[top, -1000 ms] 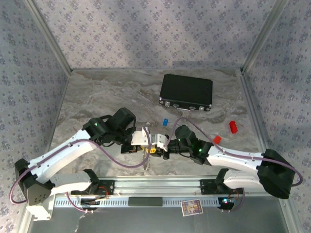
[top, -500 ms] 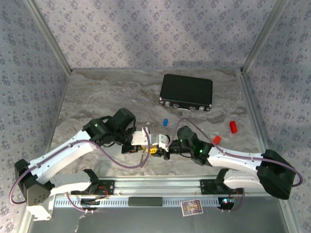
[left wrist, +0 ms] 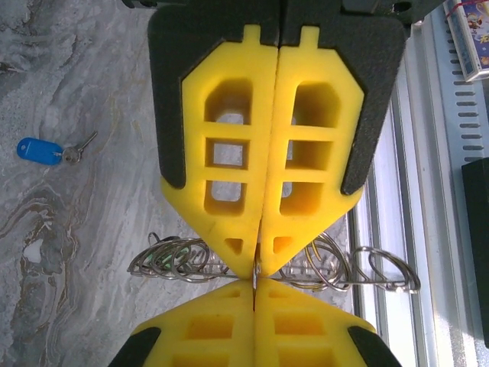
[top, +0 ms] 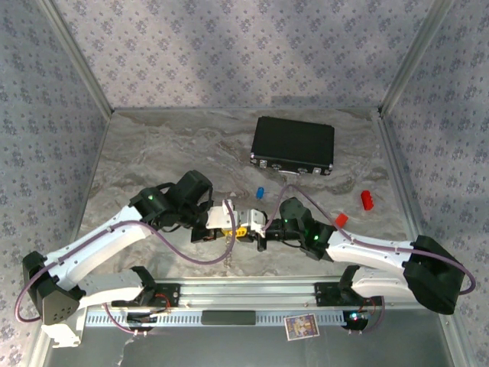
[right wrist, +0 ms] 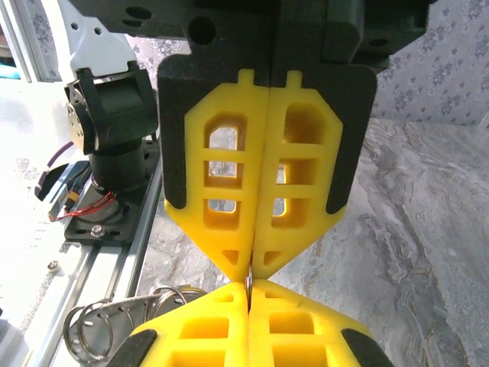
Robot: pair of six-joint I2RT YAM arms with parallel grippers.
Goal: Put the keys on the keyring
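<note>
The keyring (left wrist: 172,261) has its middle hidden behind the pressed-together yellow fingers (left wrist: 229,191) in the left wrist view, and its loops run off the bottom edge in the right wrist view.

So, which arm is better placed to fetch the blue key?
Probably right: the blue key lies toward its side, and the left fingers pinch the keyring too, so the right fingers may let go.

Blue key (left wrist: 38,151) flat; coiled silver keyring (left wrist: 172,260) apart
</note>
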